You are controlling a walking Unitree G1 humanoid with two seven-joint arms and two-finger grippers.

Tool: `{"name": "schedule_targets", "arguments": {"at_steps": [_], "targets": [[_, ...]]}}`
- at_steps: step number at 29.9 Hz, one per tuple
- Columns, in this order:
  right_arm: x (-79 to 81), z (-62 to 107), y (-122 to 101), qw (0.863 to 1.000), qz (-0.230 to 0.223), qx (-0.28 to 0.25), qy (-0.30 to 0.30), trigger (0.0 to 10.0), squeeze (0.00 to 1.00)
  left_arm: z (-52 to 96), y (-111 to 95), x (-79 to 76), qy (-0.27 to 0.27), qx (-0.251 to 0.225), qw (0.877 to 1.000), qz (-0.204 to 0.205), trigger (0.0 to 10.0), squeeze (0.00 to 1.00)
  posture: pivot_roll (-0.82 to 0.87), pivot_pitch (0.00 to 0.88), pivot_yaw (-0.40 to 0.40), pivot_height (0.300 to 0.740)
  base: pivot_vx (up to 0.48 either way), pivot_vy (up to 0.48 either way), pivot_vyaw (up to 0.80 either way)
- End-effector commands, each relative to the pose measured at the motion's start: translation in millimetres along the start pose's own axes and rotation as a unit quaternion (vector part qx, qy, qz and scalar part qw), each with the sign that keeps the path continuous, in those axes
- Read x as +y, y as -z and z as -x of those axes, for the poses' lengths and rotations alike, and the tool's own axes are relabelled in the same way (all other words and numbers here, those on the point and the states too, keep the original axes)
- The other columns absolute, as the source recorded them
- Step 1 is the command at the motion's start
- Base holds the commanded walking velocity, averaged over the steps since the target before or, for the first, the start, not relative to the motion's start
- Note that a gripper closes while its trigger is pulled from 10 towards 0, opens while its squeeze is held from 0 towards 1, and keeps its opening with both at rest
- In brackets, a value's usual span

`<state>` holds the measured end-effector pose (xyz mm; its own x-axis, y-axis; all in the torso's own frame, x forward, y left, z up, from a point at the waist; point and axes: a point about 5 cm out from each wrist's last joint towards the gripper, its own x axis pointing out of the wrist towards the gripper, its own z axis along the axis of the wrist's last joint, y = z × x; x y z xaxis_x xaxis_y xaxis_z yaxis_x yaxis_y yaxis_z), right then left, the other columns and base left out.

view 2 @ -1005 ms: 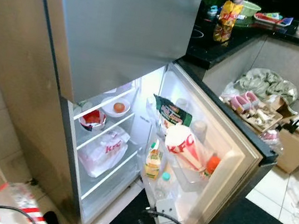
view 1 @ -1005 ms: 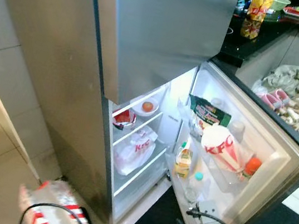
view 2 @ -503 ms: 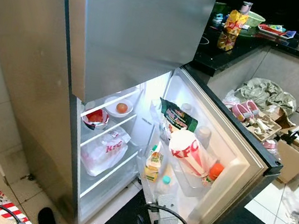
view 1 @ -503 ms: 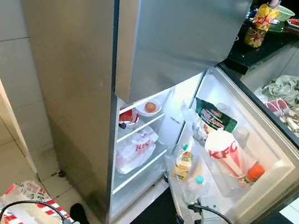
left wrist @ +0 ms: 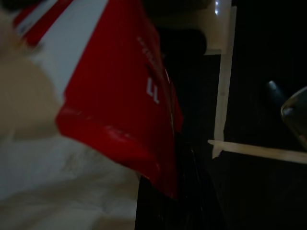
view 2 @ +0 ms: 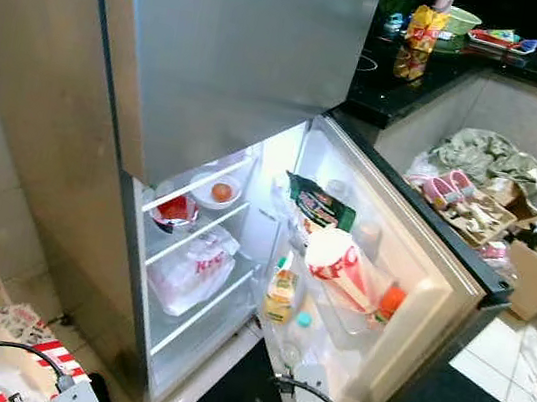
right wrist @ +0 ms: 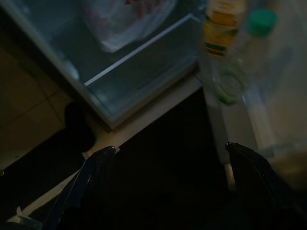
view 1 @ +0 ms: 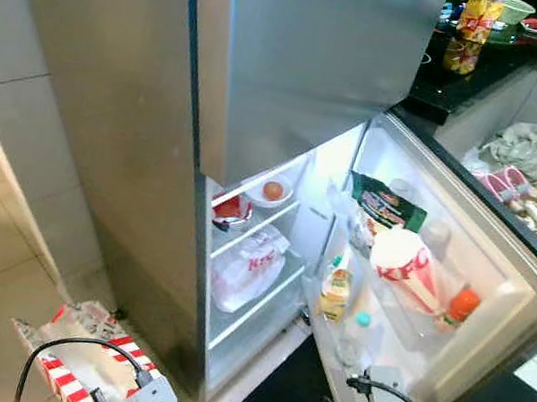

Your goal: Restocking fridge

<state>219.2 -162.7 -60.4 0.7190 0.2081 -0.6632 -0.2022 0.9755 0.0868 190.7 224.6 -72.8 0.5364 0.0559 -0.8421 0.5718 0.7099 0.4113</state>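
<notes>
Red-striped bag against left claw

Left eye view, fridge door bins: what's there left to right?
Yellow juice bottle → clear bottle with teal cap → KFC bucket → orange-capped bottle.

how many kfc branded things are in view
3: a KFC plastic bag on the fridge's middle shelf, a KFC bucket lying in the door rack, and a red-striped KFC bag held low by the left gripper. More may be hidden.
</notes>
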Motion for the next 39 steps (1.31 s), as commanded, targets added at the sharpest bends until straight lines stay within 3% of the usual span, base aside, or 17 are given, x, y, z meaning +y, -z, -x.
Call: {"name": "schedule_targets", "arguments": {"at_steps": [1, 39], "targets": [[2.6, -0.4, -0.5, 1.0, 0.004, -0.004, -0.006, 10.0, 0.0, -0.1, -0.1, -6.4, 0.009, 0.0, 1.0, 0.01, 10.0, 0.0, 0.06, 0.0, -0.023, 0.74, 0.0, 0.0, 0.8], [-1.2, -1.1, -4.9, 1.0, -0.002, -0.01, 0.004, 10.0, 0.0, -1.1, -6.6, -7.0, 0.019, -0.002, 1.0, -0.002, 10.0, 0.0, 0.04, 0.0, -0.016, 0.74, 0.0, 0.0, 0.8]]}}
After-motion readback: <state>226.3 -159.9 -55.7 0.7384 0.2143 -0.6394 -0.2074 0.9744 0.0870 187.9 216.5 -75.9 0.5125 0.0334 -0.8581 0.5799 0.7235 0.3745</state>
